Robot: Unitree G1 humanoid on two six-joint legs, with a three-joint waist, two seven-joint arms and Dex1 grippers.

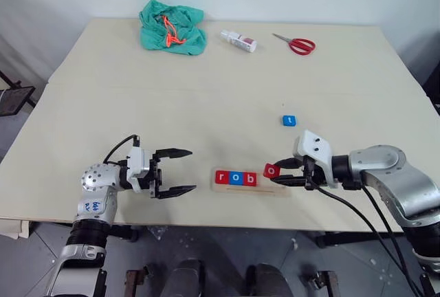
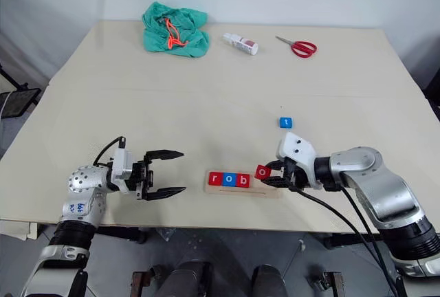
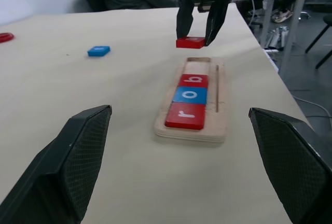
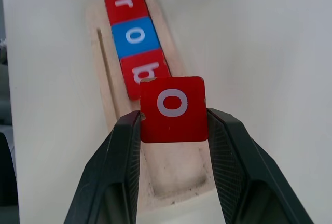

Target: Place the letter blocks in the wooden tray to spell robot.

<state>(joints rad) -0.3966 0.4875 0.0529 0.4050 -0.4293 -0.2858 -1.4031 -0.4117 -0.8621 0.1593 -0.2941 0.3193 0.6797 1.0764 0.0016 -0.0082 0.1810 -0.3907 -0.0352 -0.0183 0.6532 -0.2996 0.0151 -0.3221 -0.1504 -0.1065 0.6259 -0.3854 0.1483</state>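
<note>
Holding red "o" block (image 4: 174, 109) in right pincer (image 1: 283, 173) above wooden tray (image 3: 220, 99). Seating r, o, b already done; blue "t" block (image 1: 289, 120) waiting on table (image 1: 206, 84). Left pincer (image 1: 177, 171) standing apart, empty.

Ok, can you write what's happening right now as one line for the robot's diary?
tray: r, o, b in | right gripper: holds red o above tray's free end | blue t: on table | left gripper: open, empty

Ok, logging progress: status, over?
Left end effector open, idle. Right end effector shut on red o block over wooden tray. Nothing blocking.
</note>
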